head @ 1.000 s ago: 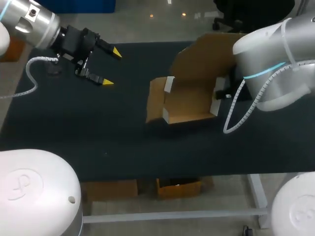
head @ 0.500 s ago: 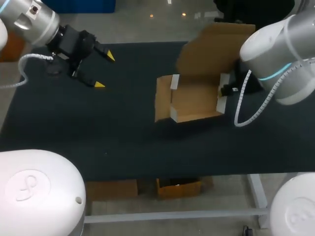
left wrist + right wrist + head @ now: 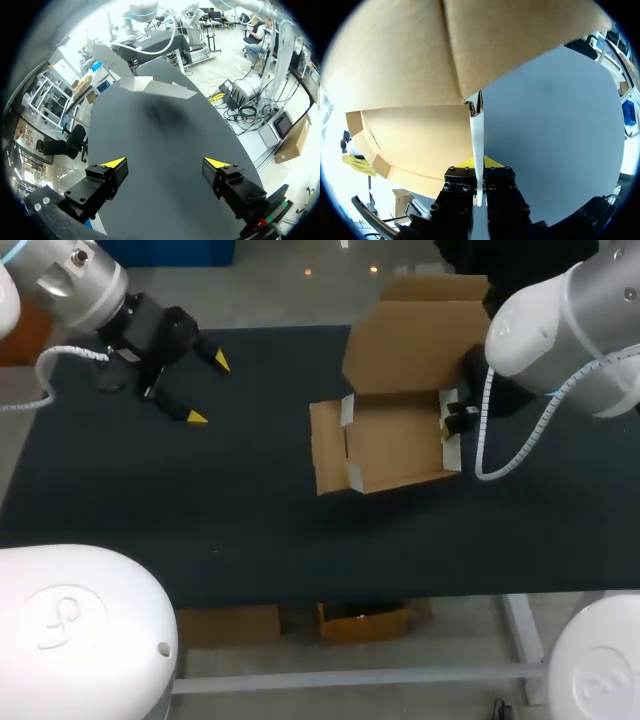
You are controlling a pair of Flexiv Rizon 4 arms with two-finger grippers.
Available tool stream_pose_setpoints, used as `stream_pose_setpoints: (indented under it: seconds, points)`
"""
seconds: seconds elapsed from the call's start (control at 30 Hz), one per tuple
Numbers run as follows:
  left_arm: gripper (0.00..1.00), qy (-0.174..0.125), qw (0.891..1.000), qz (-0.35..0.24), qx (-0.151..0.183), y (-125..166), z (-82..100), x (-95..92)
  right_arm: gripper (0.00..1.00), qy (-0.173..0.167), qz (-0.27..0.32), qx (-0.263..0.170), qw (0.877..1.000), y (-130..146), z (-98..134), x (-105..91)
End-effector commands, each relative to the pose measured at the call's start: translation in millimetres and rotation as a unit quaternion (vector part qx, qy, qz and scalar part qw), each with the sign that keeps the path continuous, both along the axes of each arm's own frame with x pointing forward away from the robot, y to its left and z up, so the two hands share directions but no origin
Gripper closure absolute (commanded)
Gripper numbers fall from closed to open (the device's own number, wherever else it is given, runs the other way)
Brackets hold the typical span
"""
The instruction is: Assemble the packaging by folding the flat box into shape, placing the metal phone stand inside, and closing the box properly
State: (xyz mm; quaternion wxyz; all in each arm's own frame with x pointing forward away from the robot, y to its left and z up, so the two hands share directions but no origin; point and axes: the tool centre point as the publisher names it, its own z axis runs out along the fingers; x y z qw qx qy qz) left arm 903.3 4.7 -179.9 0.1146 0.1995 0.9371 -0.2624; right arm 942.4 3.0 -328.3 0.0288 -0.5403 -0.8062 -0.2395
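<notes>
Box got dragged a bit to the right over the last second and squared up to the bench edge. Its lid now stands more upright at the back. Right end effector did that: it's clamped on the box's right side wall, and its wrist view shows the thin card edge pinched between both fingers. Left end effector drifted slightly further left. It's spread wide with nothing in it, hovering well apart from the box. So the box sits mid-bench with the tray mostly formed, and the left flap looks splayed outward. No stand visible anywhere, so I'd guess folding isn't finished and loading comes later.
</notes>
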Motion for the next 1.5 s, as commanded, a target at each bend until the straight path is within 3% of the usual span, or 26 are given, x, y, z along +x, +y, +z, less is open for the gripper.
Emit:
stream_pose_setpoints:
  seconds: [0.03,0.3,0.53,0.7,1.07,1.13,1.17,1.5]
  points:
    - [0.0,0.002,1.0,-0.001,0.003,0,1.1,1.3,1.0,0.149,0.052,-0.072,0.985,0,4,2.4]
    - [0.0,0.002,1.0,-0.001,0.003,0,1.1,1.3,1.0,0.149,0.052,-0.072,0.985,0,4,2.4]
    - [0.0,0.012,0.997,0.072,0.028,-5,-11.0,3.2,1.0,0.158,0.001,-0.091,0.983,13,-4,0.0]
    - [0.0,0.036,0.994,0.104,0.022,-1,-19.3,8.0,1.0,0.163,-0.037,-0.088,0.982,8,-13,-3.0]
    - [0.0,0.056,0.99,0.127,0.016,3,-39.4,14.6,1.0,0.193,-0.099,-0.11,0.97,6,-26,-8.7]
    - [0.0,0.063,0.99,0.129,0.015,4,-40.8,15.5,1.0,0.214,-0.11,-0.114,0.964,6,-28,-9.7]
    - [0.0,0.067,0.99,0.126,0.015,4,-41.5,15.7,1.0,0.24,-0.115,-0.12,0.957,6,-30,-10.6]
    - [0.0,0.067,0.99,0.126,0.015,4,-41.5,15.7,1.0,0.24,-0.115,-0.12,0.957,6,-30,-10.6]
